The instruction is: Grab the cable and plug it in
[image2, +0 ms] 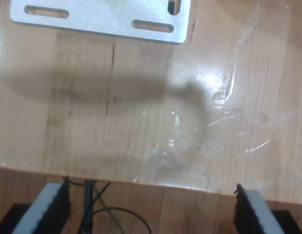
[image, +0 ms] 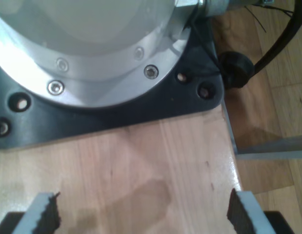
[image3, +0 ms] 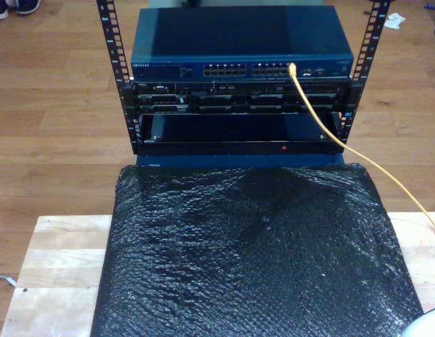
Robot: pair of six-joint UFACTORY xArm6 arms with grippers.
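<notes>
Cable (image3: 322,119) appears already plugged into a port on the blue switch (image3: 238,42), trailing off from it past the black sheet (image3: 252,253). First gripper (image: 141,214) and second gripper (image2: 151,209) both wide, empty, over wood table (image2: 116,122). Next: probably just verify seating.

Warm indoor light is falling evenly across all three views. In the first wrist view the round silver metal base (image: 92,44) is blurring and washing out toward white. In the second wrist view glare is glinting off the glossy pale wooden tabletop (image2: 224,92), and a long soft shadow is crossing it. In the exterior view the crinkled black plastic sheet (image3: 252,253) is catching faint speckled highlights.
</notes>
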